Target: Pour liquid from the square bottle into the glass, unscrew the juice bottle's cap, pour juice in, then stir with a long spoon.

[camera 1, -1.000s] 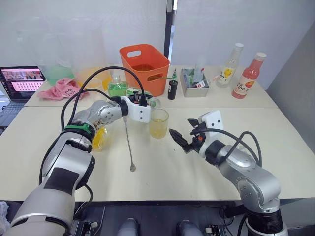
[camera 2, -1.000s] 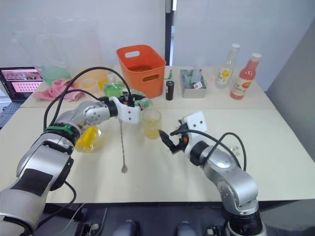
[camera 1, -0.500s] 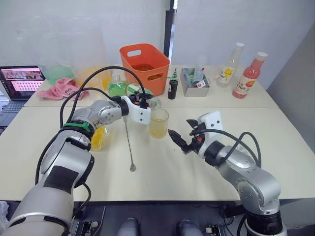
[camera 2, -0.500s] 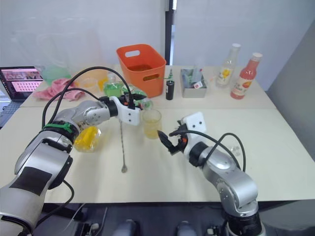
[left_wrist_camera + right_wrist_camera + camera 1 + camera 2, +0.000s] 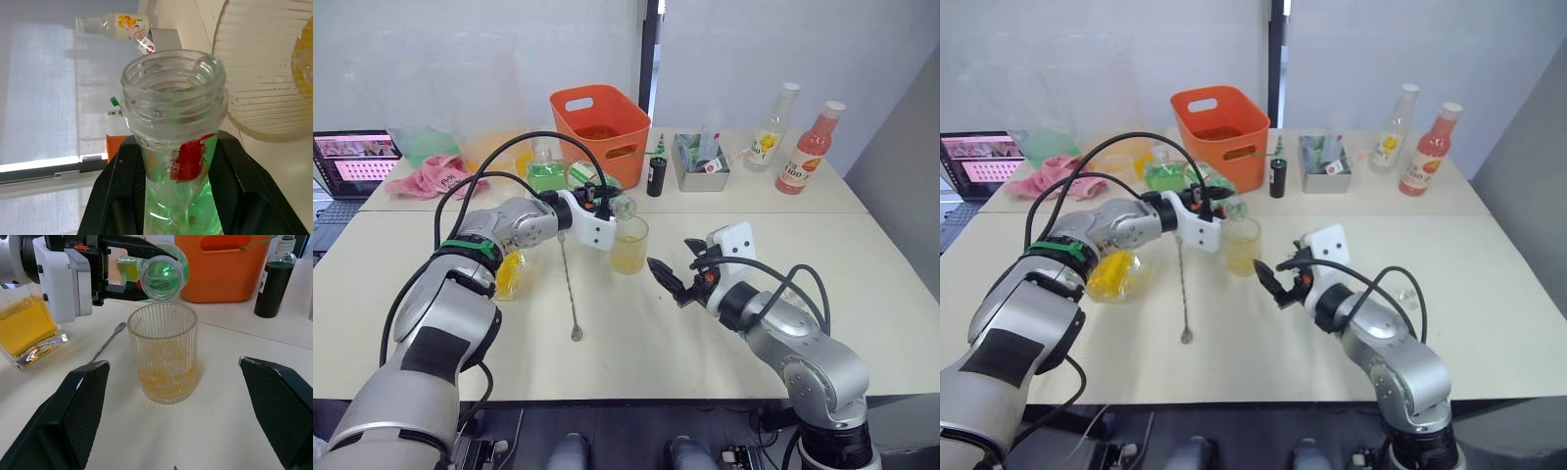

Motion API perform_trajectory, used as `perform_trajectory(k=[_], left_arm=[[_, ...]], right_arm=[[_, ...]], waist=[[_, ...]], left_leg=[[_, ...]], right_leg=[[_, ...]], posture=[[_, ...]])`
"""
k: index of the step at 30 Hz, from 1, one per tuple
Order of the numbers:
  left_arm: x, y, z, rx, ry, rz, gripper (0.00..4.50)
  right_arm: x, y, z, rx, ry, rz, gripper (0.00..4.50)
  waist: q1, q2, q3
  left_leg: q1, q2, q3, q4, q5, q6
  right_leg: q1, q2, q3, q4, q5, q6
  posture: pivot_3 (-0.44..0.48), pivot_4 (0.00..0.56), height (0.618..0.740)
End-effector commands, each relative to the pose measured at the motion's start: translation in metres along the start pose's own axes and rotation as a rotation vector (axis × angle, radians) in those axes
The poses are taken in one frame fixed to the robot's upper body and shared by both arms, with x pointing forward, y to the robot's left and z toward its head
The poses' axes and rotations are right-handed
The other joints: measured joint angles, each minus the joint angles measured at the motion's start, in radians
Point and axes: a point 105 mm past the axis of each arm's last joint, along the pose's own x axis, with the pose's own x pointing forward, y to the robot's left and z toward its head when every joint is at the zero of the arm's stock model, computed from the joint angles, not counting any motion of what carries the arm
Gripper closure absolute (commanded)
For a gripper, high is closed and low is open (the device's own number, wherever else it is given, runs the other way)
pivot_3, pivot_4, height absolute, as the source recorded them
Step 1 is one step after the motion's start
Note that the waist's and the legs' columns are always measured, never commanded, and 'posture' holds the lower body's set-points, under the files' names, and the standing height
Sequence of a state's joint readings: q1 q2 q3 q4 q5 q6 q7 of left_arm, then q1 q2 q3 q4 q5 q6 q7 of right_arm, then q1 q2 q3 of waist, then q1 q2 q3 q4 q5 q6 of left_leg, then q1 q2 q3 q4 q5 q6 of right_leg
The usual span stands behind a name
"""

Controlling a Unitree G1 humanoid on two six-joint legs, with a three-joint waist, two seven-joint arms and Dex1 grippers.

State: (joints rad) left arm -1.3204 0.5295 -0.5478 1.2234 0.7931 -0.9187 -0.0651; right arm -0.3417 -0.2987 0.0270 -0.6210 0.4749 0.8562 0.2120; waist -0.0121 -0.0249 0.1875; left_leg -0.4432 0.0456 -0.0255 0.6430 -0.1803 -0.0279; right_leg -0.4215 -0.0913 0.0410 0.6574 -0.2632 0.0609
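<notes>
With my left gripper (image 5: 598, 205) I gripped the juice bottle (image 5: 163, 276) by its neck, cap already off, tipped over so that its open mouth hung just above the far rim of the glass (image 5: 628, 245). The glass held a shallow layer of amber liquid at the bottom — no green stream was visible from the bottle's mouth, so I judged the pour had not begun or was only about to. My right gripper (image 5: 666, 281) hovered near the glass on its other side, fingers spread wide and holding nothing. The square bottle (image 5: 510, 273), with yellow liquid in it, stood well to the left of the glass, and the long spoon (image 5: 570, 286) lay flat on the table (image 5: 636, 343) between that bottle and the glass. The risk I saw was in the aim: the mouth sat over the rim and not over the middle of the glass, so a quick tilt could send juice down the outside wall onto the table. A knock of the bottle against the rim could also shove the glass — my right gripper was not steadying it.
</notes>
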Motion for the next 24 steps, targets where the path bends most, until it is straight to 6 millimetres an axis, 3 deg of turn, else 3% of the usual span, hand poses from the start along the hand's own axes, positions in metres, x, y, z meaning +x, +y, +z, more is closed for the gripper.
perform_trajectory(k=[1,24], left_arm=[[-0.0032,0.0345,-0.0004,0.058,-0.011,0.105,3.12],[-0.0037,0.0345,-0.002,0.063,-0.004,0.107,3.12]], right_arm=[[-0.0038,0.0059,0.0129,-0.015,-0.055,0.014,0.02],[-0.0042,0.0068,0.0128,-0.011,-0.061,0.012,0.02]], waist=[[0.0,0.0,0.0],[0.0,0.0,0.0]], left_leg=[[0.0,0.0,0.0,0.0,0.0,0.0],[0.0,0.0,0.0,0.0,0.0,0.0]], right_leg=[[0.0,0.0,0.0,0.0,0.0,0.0],[0.0,0.0,0.0,0.001,0.0,0.0]], posture=[[0.0,0.15,0.739],[0.0,0.15,0.739]])
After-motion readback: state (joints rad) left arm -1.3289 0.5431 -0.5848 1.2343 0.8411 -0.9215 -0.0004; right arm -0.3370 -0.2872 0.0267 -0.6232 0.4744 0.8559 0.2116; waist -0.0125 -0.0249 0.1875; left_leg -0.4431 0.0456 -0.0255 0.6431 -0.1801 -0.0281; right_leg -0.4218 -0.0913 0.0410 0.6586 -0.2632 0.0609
